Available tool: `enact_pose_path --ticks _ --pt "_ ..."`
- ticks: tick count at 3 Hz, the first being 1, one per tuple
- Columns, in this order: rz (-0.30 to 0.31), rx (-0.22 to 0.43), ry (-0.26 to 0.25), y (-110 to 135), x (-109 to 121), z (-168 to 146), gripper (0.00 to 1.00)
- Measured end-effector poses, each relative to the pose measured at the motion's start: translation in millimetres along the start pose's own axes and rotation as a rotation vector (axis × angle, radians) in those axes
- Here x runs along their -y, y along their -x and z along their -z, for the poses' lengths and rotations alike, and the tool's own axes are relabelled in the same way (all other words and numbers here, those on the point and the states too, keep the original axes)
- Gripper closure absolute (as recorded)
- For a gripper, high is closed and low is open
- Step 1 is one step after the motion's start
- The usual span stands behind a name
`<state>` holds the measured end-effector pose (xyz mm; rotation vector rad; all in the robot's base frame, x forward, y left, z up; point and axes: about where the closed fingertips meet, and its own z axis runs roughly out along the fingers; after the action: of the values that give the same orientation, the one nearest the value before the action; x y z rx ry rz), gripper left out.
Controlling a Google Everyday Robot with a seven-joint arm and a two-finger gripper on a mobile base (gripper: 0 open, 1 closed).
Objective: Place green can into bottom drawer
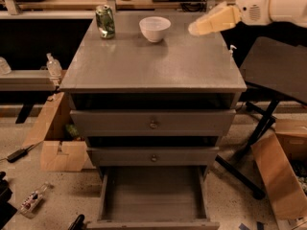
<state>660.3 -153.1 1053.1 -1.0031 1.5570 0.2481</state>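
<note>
The green can (105, 21) stands upright at the back left of the grey cabinet top (153, 61). The bottom drawer (152, 195) is pulled out, its flat floor bare. My gripper (207, 22) reaches in from the upper right, hovering over the back right of the cabinet top, to the right of the white bowl and well right of the can. It holds nothing.
A white bowl (155, 28) sits right of the can. Two upper drawers with round knobs (153, 124) are shut. Cardboard boxes lie on the floor at left (60, 150) and right (280, 176). A dark stand (273, 71) is at right.
</note>
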Motion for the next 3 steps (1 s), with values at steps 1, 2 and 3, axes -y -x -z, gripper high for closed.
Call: enact_pose_path --ticks 1,2,3 --pt "-0.013 0.039 -0.035 10 8 -7 0.0" --pt "-0.013 0.039 -0.035 10 8 -7 0.0" --pt "-0.01 0.098 -0.006 7 16 -65 0.0"
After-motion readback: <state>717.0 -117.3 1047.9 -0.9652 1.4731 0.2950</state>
